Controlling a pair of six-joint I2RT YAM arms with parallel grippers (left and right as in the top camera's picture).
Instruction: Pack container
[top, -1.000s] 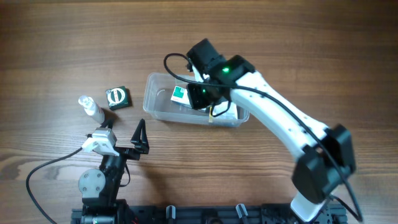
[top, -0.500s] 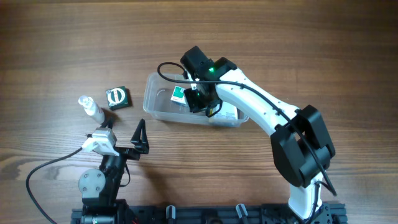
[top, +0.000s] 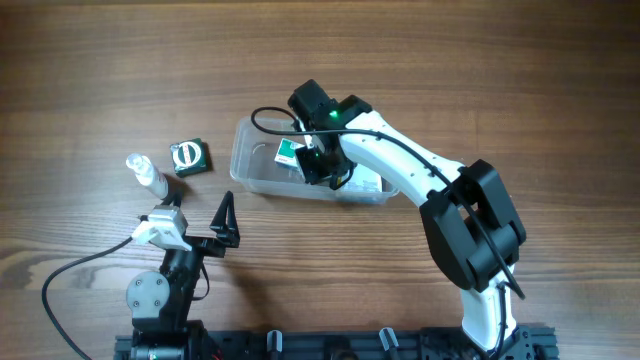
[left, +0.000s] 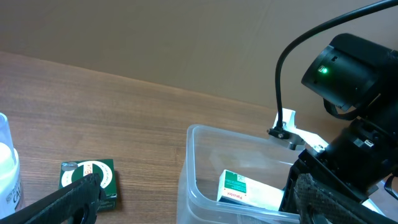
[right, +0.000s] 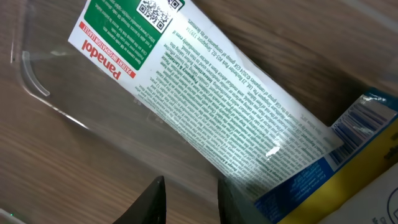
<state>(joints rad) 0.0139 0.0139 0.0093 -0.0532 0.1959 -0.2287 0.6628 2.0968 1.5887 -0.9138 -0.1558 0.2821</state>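
Observation:
The clear container (top: 240, 160) sits mid-table, with a white and green panadol box (top: 289, 151) lying inside. My right gripper (top: 326, 172) reaches down into it. In the right wrist view its jaws (right: 191, 199) stand narrowly apart, inside the container beside the panadol box (right: 186, 81). A blue and yellow box (right: 348, 162) lies under the panadol box. My left gripper (top: 198, 207) rests open near the front edge, holding nothing. From the left wrist, the container (left: 186, 168) and panadol box (left: 239, 186) lie ahead.
A dark green box (top: 188, 157) and a small clear bottle (top: 147, 174) lie left of the container, just beyond my left gripper. The left wrist view shows the green box (left: 90, 180) and the bottle (left: 6, 168) at its left edge.
The right arm's elbow has swung in towards the left and the right gripper has moved down into the container. The container and left arm have stayed put.

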